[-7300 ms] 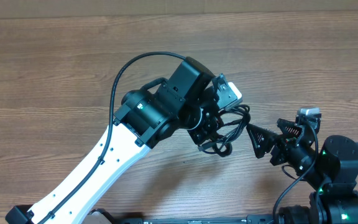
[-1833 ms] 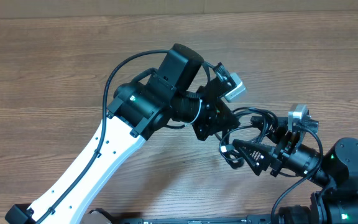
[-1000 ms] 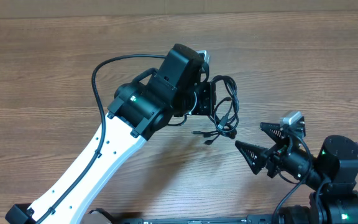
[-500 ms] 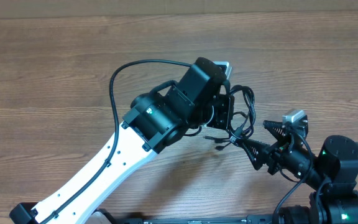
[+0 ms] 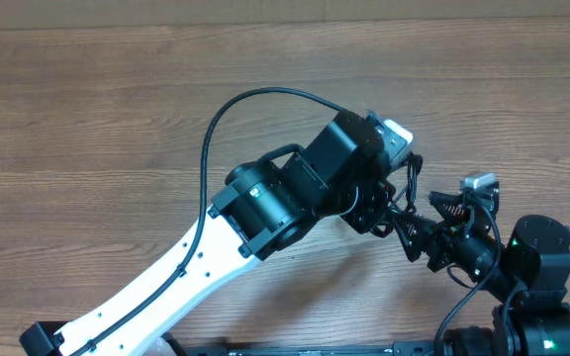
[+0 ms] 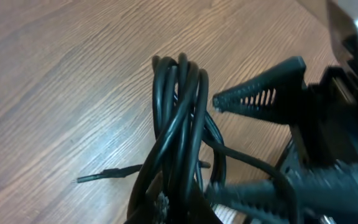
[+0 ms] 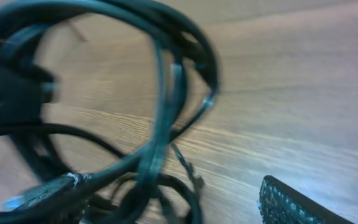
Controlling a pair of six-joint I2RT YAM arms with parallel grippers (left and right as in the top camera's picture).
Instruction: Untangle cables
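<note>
Above table (image 5: 87,99): left tool (image 6: 166,210) grips cables (image 6: 179,112); right tool (image 6: 215,146) wide open alongside.

This looks like a robotics lab bench: a plain wood-grain counter (image 5: 87,119) carries two jointed robot arms, the white-and-black left arm (image 5: 166,287) reaching in from the near edge, and the black right arm (image 5: 537,257), with small green status lights (image 5: 512,242), at the near right corner.
</note>
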